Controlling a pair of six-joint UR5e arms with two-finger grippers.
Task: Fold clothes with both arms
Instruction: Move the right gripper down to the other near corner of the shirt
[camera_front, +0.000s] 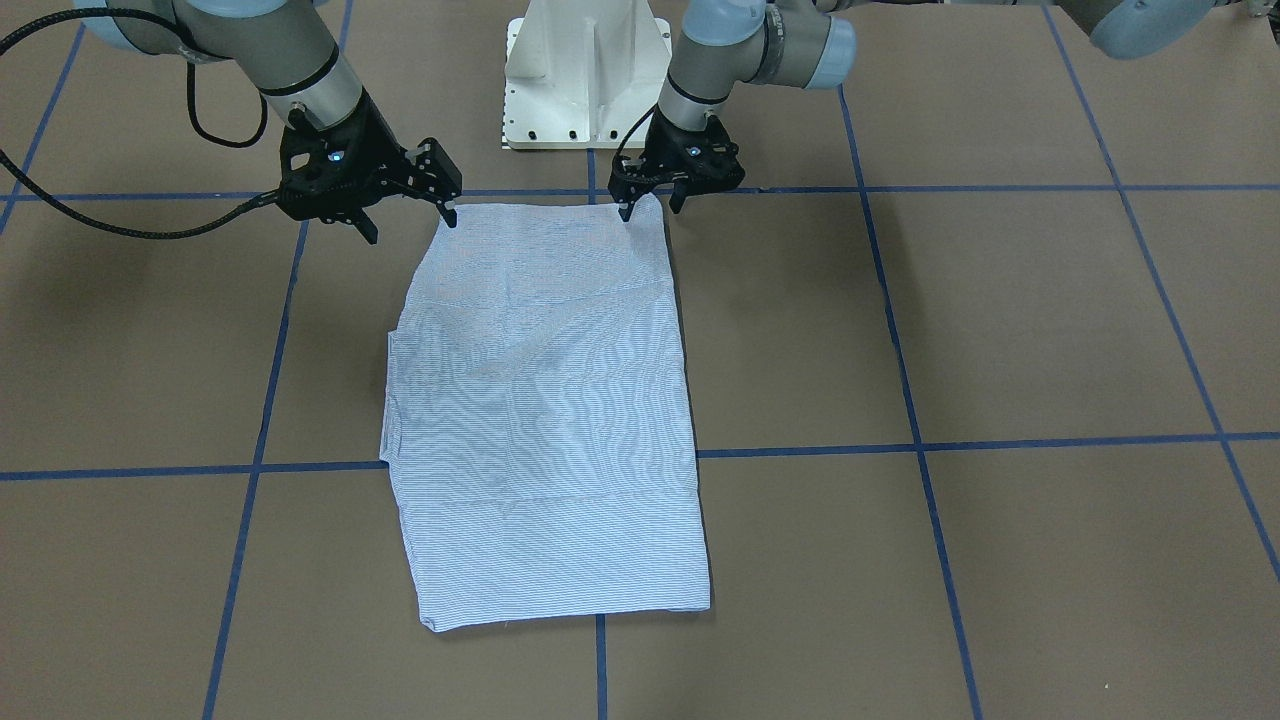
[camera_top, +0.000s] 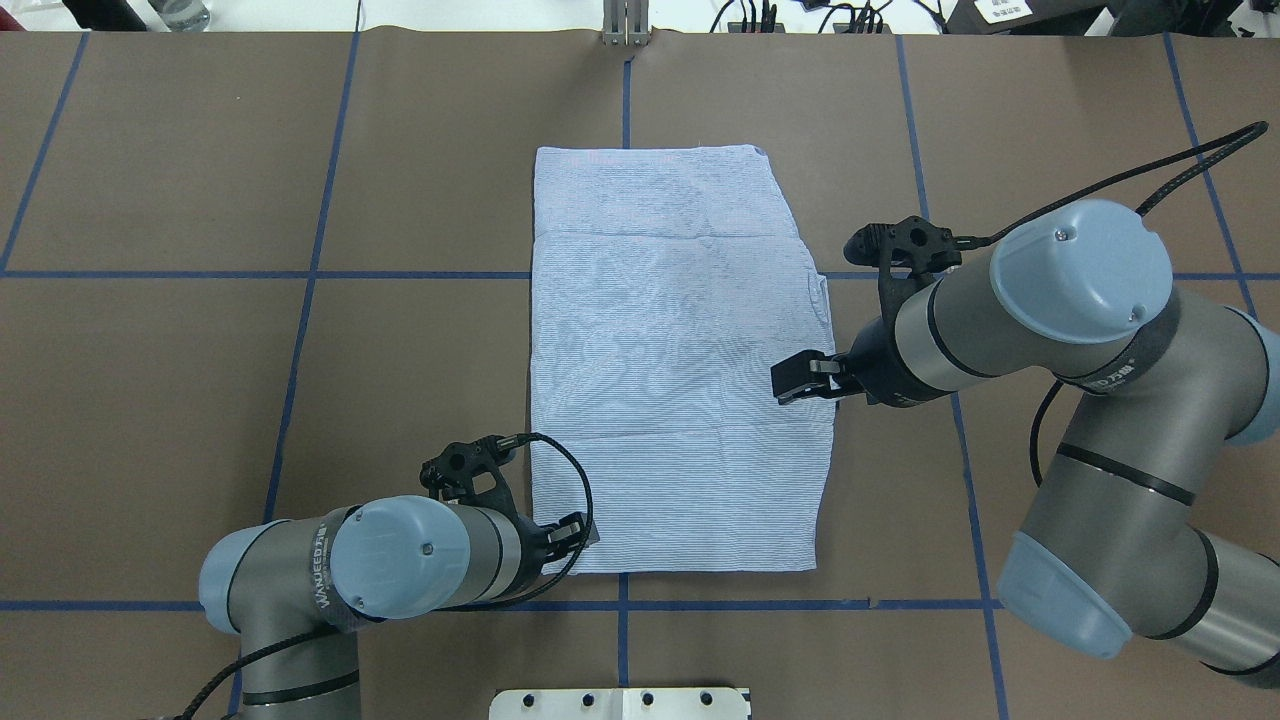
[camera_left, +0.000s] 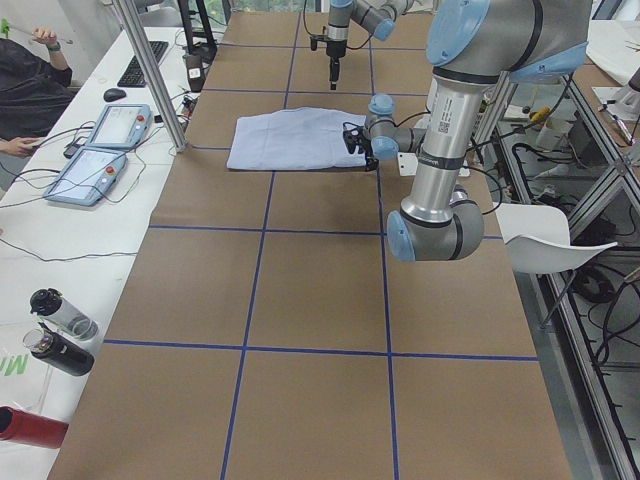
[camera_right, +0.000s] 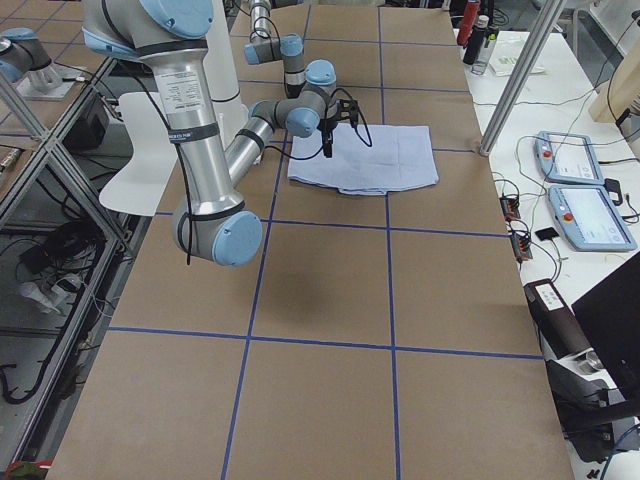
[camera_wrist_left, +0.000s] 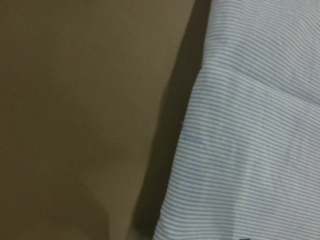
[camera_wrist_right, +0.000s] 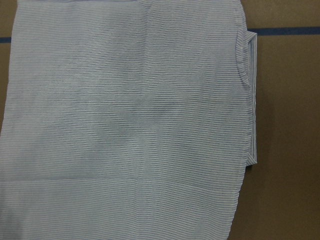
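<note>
The shirt (camera_top: 680, 360) lies flat mid-frame in the overhead view, already narrowed to a long rectangle with its sleeves out of sight. The left gripper (camera_front: 651, 208), jaws apart, straddles the shirt's corner at top centre of the front view. The right gripper (camera_front: 412, 228), also spread and empty, hovers by the shirt's edge at upper left. The end-to-end folds probably remain.

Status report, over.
Left gripper open at shirt corner nearest robot. Right gripper open high above the middle of the shirt's long side. Shirt folded flat; nothing in the way.
</note>
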